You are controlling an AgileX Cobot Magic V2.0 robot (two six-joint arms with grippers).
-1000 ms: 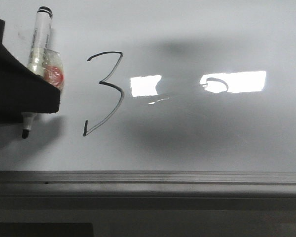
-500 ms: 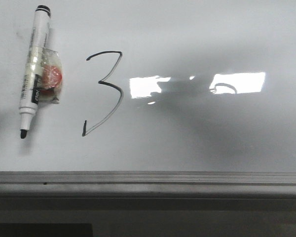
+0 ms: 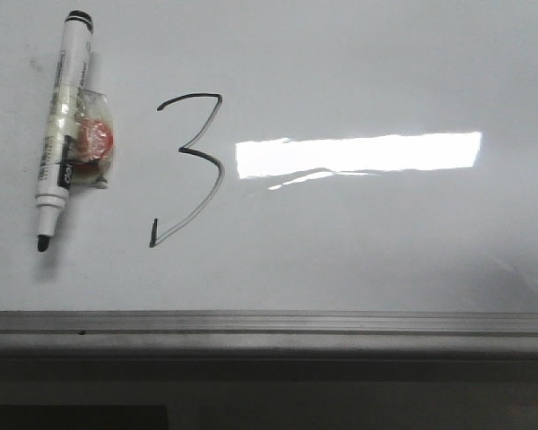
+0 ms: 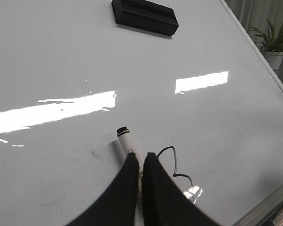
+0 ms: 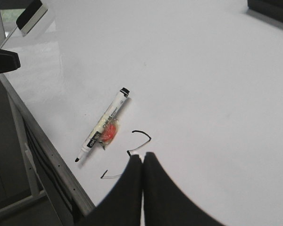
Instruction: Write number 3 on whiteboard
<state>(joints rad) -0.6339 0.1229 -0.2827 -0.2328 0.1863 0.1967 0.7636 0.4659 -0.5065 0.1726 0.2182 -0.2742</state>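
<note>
Both tools, the left tool (image 4: 140, 162) and right tool (image 5: 142, 162), show fingers pressed together on nothing, the number 3 (image 3: 190, 170) looks finished on the whiteboard (image 3: 359, 233) beside the marker (image 3: 61, 125), so probably just retreat without smudging ink

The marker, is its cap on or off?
Off. The marker lies on the whiteboard with its dark tip bare at the lower end, left of the number 3.

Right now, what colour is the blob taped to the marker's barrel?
Red-orange, under clear wrap on the marker; the front view shows it best.
</note>
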